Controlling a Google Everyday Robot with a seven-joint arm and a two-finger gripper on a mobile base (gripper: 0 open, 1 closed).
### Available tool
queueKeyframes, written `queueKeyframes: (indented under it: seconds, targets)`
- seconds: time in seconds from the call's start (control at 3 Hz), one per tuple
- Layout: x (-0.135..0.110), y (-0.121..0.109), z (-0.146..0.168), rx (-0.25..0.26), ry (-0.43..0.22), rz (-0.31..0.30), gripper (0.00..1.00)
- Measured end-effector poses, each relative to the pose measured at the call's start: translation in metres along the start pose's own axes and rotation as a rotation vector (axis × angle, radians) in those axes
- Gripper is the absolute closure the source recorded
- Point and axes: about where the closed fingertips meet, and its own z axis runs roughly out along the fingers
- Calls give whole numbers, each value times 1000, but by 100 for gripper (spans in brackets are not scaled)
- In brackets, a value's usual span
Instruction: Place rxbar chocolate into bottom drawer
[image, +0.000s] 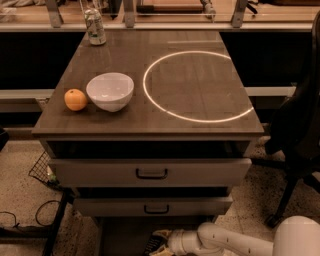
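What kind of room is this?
Probably a robot test lab, not a home: a grey drawer cabinet with a glowing ring on top, an office chair beside it, and the robot's tool low in front of it.

Wide shallow grey metal drawer tray (120, 236) open at 6 o'clock; flat black white-printed wrapper (151, 246) pinched in gripper (157, 244) over it.
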Motion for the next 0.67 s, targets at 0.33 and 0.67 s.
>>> queueKeyframes:
  seconds: [0.33, 0.67]
  targets:
    - [0, 2, -1, 0, -3, 1, 77]
    - [-1, 3, 1, -3, -4, 1, 53]
